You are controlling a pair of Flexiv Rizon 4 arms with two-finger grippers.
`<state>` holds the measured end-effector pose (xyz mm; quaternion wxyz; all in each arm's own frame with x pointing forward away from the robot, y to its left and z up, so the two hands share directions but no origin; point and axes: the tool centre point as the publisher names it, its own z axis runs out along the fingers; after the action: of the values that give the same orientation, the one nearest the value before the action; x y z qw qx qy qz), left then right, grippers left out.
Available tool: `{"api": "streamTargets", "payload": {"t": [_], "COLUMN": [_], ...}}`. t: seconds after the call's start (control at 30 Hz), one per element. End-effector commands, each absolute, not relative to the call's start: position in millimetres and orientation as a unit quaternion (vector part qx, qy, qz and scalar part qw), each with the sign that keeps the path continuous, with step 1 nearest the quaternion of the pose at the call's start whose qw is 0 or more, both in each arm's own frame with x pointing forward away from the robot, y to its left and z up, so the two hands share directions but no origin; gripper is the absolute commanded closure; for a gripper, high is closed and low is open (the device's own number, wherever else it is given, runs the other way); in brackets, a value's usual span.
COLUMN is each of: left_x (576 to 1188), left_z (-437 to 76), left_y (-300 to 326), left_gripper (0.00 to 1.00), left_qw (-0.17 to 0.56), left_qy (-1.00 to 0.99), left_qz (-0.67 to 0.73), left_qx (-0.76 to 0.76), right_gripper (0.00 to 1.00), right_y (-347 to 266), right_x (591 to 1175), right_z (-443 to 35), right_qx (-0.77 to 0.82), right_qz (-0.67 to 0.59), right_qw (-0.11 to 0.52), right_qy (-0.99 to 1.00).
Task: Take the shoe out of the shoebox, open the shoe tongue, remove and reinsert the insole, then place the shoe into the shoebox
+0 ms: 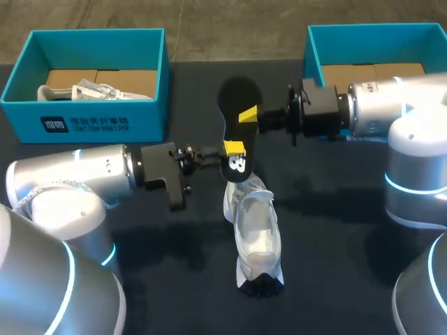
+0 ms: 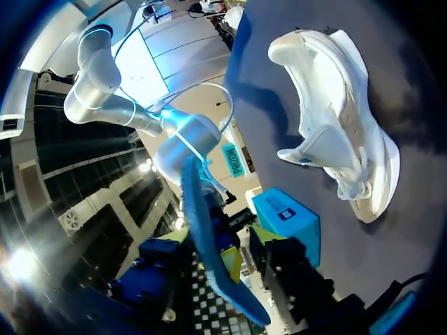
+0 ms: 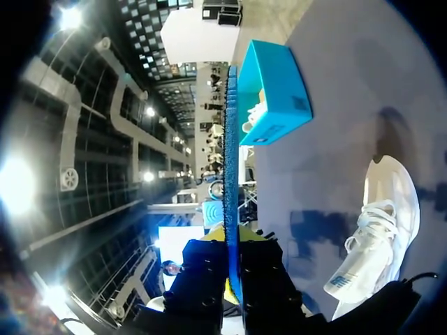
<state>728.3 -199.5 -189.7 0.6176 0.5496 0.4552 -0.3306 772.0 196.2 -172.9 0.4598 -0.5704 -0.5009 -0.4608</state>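
Note:
A black insole (image 1: 236, 118) with a blue underside is held roughly flat in the air above the table's middle. My right gripper (image 1: 248, 115) comes in from the right and is shut on the insole's middle; in the right wrist view the insole's thin edge (image 3: 230, 160) runs straight out from between the pressed fingers (image 3: 232, 258). My left gripper (image 1: 234, 150) sits at the insole's near end, open, with the insole (image 2: 209, 237) passing loosely between its spread fingers (image 2: 244, 269). The white shoe (image 1: 255, 230) rests on the black table below the insole, also in both wrist views (image 2: 342, 112) (image 3: 380, 223).
A teal shoebox (image 1: 84, 118) stands at the back left with a second white shoe (image 1: 77, 91) inside. Another teal shoebox (image 1: 314, 52) stands at the back right, behind my right arm (image 1: 391, 105). The shoe's toe points at the table's back edge.

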Motion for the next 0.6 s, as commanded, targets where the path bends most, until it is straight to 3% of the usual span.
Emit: {"api": "streamTargets", "payload": {"t": [0.03,0.2,0.43,0.6], "left_x": [721,722,733,748], "left_z": [-176,-165,-147,-134], "left_y": [-172,-149,-126,-111], "left_gripper": [0.00,0.00,0.00,0.00], "left_qw": [0.580,0.541,0.431,0.358], "left_qy": [0.479,0.497,0.543,0.569], "left_qz": [-0.331,-0.330,-0.335,-0.258], "left_qx": [0.570,0.593,0.638,0.694], "right_gripper": [1.00,1.00,1.00,1.00], "right_y": [192,190,191,192], "right_x": [767,764,763,764], "right_z": [-180,-190,-196,-199], "right_qx": [-0.572,-0.567,-0.564,-0.569], "right_qz": [-0.460,-0.459,-0.454,-0.448], "right_qw": [0.459,0.460,0.460,0.461], "right_qy": [-0.501,-0.507,-0.515,-0.513]}}
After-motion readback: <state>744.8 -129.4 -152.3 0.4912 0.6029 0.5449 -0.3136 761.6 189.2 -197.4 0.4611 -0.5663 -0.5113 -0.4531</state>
